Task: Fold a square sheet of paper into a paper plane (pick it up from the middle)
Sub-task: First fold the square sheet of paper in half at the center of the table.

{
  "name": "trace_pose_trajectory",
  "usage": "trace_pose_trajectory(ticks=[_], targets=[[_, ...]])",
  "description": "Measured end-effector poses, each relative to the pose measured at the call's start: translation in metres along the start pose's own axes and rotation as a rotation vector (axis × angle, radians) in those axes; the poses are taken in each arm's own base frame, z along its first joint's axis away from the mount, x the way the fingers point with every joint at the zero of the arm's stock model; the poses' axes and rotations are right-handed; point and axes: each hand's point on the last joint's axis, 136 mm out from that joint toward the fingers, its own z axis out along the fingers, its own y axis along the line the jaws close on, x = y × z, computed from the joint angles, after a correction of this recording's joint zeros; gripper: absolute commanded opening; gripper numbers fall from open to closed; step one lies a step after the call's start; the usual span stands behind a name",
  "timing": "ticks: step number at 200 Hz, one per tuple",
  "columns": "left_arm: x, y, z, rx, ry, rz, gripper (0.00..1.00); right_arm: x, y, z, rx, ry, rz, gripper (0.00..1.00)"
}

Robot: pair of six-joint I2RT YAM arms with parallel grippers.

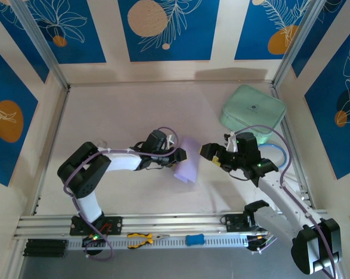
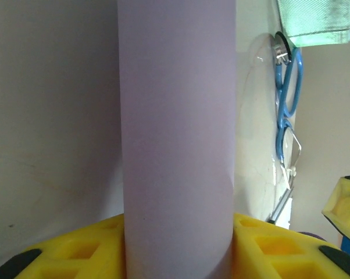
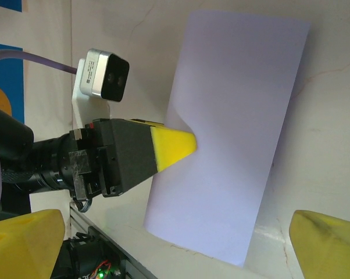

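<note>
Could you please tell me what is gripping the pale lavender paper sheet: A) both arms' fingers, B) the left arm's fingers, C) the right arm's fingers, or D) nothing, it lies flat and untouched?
B: the left gripper has its yellow fingers pinched on the pale lavender paper sheet, while the right gripper stands open beside it.

Count of things on the counter [image 1: 128, 110]
Two hands, the left hand [image 1: 179, 156] and the right hand [image 1: 211, 154]; one lavender paper sheet [image 1: 188, 163]; one mint-green case [image 1: 253, 113]; one blue stethoscope [image 2: 282, 119]; one pair of yellow pliers [image 1: 141, 239]; one blue block [image 1: 194, 239].
</note>
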Motion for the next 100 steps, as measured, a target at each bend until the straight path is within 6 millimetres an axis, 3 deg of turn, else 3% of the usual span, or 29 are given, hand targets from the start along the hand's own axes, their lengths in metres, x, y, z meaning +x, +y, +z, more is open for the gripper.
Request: trace_pose_trajectory(ticks=[55, 78, 100], targets=[[0.005, 0.025, -0.001, -0.108, 0.003, -0.009, 0.5, 0.004, -0.003, 0.008, 0.011, 0.028, 0.007, 0.99], [0.008, 0.036, -0.003, -0.159, 0.013, -0.005, 0.58, 0.005, -0.003, 0.008, 0.011, 0.033, 0.005, 0.99], [0.007, 0.036, -0.006, -0.19, 0.014, 0.021, 0.6, 0.006, -0.002, 0.009, 0.01, 0.036, 0.004, 0.99]])
